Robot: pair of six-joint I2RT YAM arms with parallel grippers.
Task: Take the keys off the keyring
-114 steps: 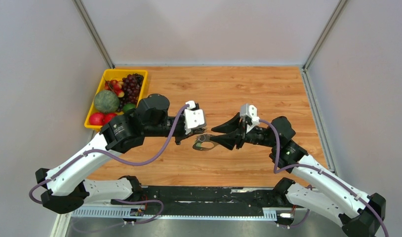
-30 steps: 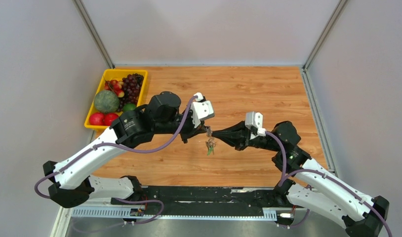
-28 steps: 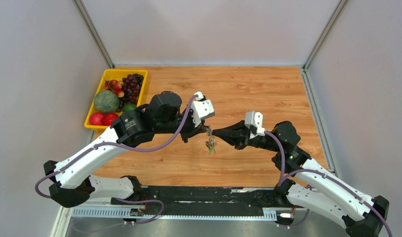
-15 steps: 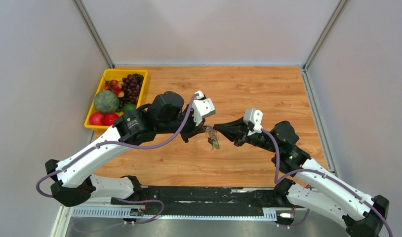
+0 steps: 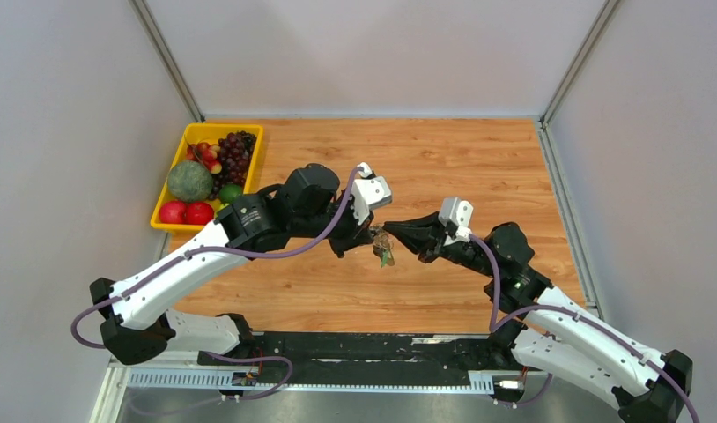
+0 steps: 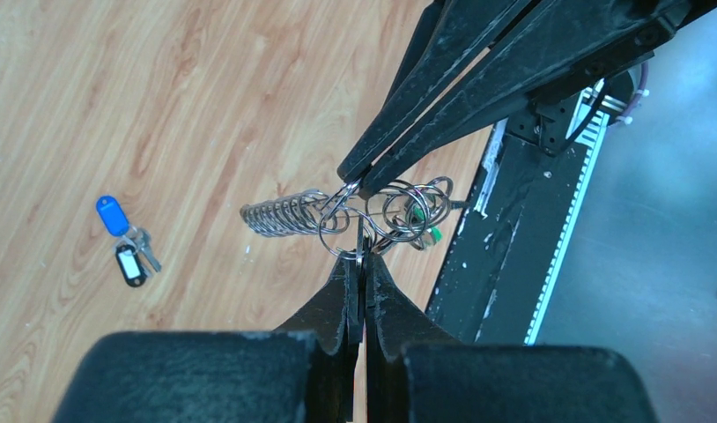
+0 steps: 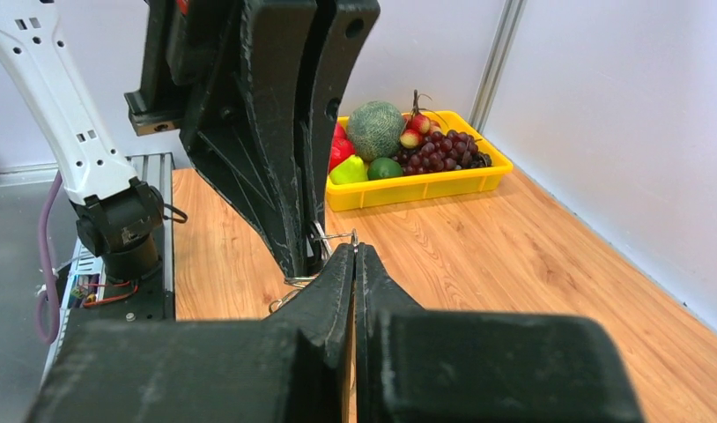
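The keyring [image 5: 381,247], a tangle of silvery wire loops with a coiled part and a small green tag, hangs in the air between both grippers. My left gripper [image 5: 371,236] is shut on one of its loops, seen in the left wrist view [image 6: 362,257]. My right gripper [image 5: 388,232] is shut on another loop from the opposite side [image 7: 353,248]. The keyring also shows in the left wrist view [image 6: 373,210]. A blue-headed key [image 6: 113,216] and a black-and-white key [image 6: 129,263] lie together on the table, apart from the ring. No keys show in the top view.
A yellow tray [image 5: 167,227] of fruit stands at the far left of the wooden table and also shows in the right wrist view [image 7: 425,187]. The black base rail [image 5: 364,348] runs along the near edge. Grey walls close in the sides.
Since 3.8 s ago my right gripper has shut on the keyring. Over the last second both grippers shifted a little right, the ring bunched tighter between them.
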